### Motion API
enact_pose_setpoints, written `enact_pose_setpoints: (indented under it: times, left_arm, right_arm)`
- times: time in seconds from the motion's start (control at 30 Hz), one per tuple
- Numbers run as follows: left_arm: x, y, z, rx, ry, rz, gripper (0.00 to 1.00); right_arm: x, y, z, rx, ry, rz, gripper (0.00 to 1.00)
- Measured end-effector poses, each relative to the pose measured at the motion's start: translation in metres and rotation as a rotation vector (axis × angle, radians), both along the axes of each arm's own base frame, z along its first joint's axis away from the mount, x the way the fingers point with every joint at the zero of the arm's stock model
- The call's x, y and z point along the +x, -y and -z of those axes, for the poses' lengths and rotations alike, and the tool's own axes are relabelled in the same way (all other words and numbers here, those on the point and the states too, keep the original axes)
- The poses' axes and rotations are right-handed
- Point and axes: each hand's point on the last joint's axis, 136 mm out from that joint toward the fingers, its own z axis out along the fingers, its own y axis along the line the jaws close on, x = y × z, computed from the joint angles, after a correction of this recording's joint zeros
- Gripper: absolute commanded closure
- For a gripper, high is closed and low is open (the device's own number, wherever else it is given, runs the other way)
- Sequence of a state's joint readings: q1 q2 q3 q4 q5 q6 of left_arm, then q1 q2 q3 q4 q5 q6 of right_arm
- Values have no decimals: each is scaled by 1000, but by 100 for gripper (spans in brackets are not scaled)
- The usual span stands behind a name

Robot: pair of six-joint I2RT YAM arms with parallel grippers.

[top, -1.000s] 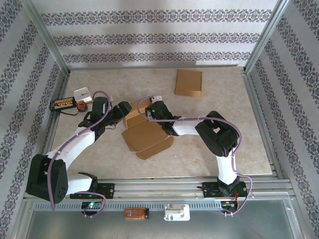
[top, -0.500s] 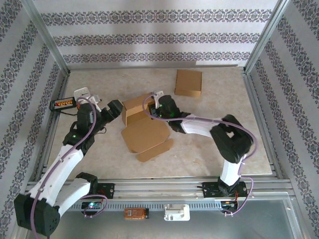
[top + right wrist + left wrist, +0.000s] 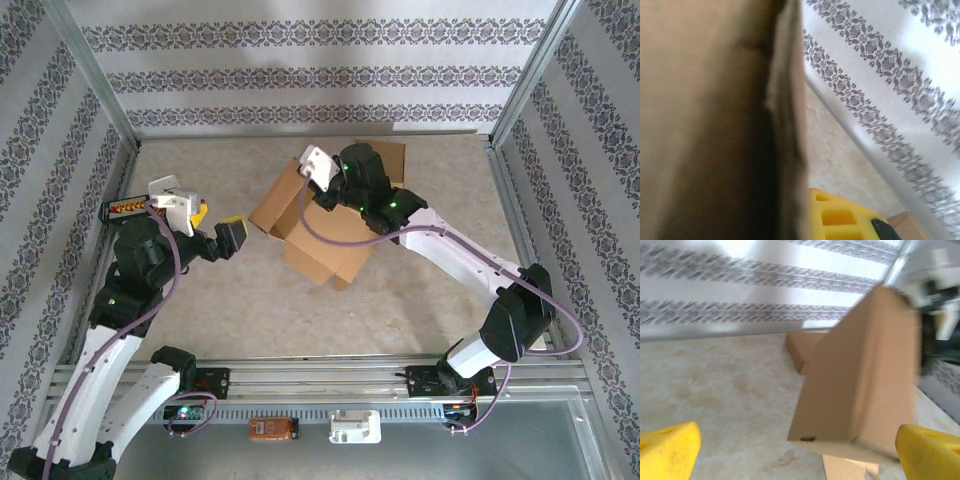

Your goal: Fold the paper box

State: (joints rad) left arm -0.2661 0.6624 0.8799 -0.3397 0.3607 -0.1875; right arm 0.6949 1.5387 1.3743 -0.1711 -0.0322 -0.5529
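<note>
The brown paper box [image 3: 318,232] hangs tilted above the table's middle, partly folded, with a loose flap at its lower end. My right gripper [image 3: 326,196] is shut on the box's upper wall. In the right wrist view the cardboard [image 3: 705,120] runs edge-on past one yellow finger [image 3: 840,217], and the other finger is hidden behind it. My left gripper [image 3: 222,228] stands open to the left of the box, apart from it. In the left wrist view its yellow fingertips [image 3: 667,450] stand far apart, with the box [image 3: 860,385] ahead of them.
A second, flat brown box [image 3: 392,158] lies at the back of the table, also in the left wrist view [image 3: 802,347]. A white item [image 3: 165,187] and a black device with coloured buttons [image 3: 125,208] sit at the left edge. Metal frame rails border the table.
My right arm has lifted the box off the table and carried it toward the back. My left gripper has opened wide and drawn back to the left, away from the box.
</note>
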Motion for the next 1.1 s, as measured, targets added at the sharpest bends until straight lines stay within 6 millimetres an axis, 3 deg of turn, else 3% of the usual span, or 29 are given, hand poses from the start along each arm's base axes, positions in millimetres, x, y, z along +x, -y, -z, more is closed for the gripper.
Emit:
enact_pose_setpoints:
  times: [0.1, 0.2, 0.33, 0.5, 0.77, 0.87, 1.1]
  left_arm:
    - [-22, 23, -5, 50, 59, 150, 0]
    - [-49, 49, -6, 114, 126, 315, 0]
    - [-73, 72, 12, 257, 145, 463, 0]
    - [-78, 79, 42, 467, 97, 526, 0]
    - [-82, 72, 103, 772, 12, 601, 0]
    - [-87, 68, 116, 836, 9, 632, 0]
    - [-86, 65, 124, 896, 28, 650, 0]
  right_arm:
    - [-11, -6, 21, -261, 130, -91, 93]
    - [-18, -14, 57, -528, 227, -196, 93]
    - [-19, -12, 114, -807, 269, -320, 88]
    - [-26, 1, 170, -1020, 263, -447, 83]
    - [-63, -5, 247, -1141, 210, -620, 75]
    - [-77, -9, 268, -1161, 203, -658, 71]
    - [-81, -16, 267, -1118, 222, -628, 61]
